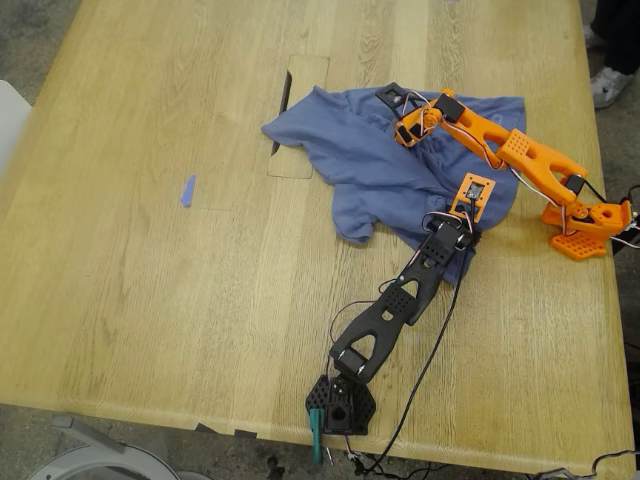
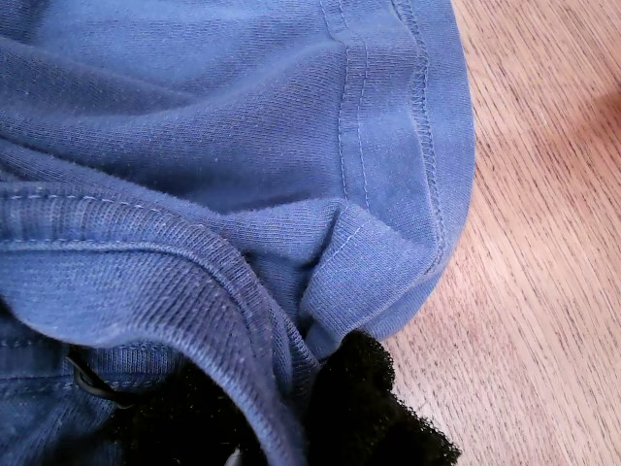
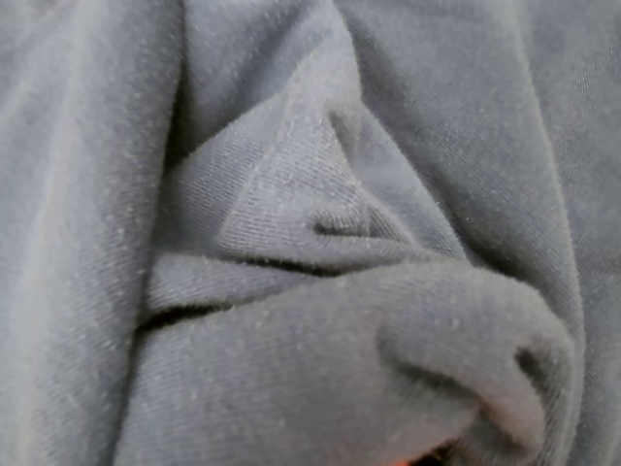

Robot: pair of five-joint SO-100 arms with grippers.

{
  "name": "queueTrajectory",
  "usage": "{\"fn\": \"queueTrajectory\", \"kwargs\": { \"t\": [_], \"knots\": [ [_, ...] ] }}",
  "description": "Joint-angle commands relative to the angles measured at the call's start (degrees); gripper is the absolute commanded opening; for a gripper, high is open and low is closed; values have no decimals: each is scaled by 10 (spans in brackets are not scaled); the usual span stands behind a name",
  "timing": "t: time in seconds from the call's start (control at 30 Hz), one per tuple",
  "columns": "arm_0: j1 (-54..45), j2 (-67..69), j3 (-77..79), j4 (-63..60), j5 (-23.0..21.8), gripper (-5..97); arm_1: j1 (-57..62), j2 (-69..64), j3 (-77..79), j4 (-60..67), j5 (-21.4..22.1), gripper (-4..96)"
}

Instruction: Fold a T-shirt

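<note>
While the crumpled slate-blue cotton T-shirt [image 1: 375, 165] is lying bunched on the pale wooden worktop [image 1: 150, 300] toward the exterior view's right, my first pincer [image 2: 262, 427], black, is clenching on its ribbed collar. My second pincer is sitting buried in folds; I cannot tell its state.

This looks like a hobby robotics workspace or lab. Two small 3D-printed arms, one black [image 1: 400, 300] and one orange [image 1: 520, 155], are clamped to a large pale wooden table [image 1: 150, 300]. Loose cables [image 1: 420, 380] trail off the edge at six o'clock. A person's shoe [image 1: 608, 85] shows on the grey floor at two o'clock.
</note>
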Motion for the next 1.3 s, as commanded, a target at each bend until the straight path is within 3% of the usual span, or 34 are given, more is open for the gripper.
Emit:
{"fn": "queueTrajectory", "kwargs": {
  "t": [0.0, 0.43, 1.27],
  "knots": [
    [-33, 4, -13, 13, -6, -1, 4, 64, -9, -9, 3, -2],
    [-139, 147, -13, 76, -8, -1, 11, 121, -10, -11, 1, -2],
    [-198, 474, -16, 198, -11, -1, -20, 291, -11, -19, -5, -1]
  ]
}}
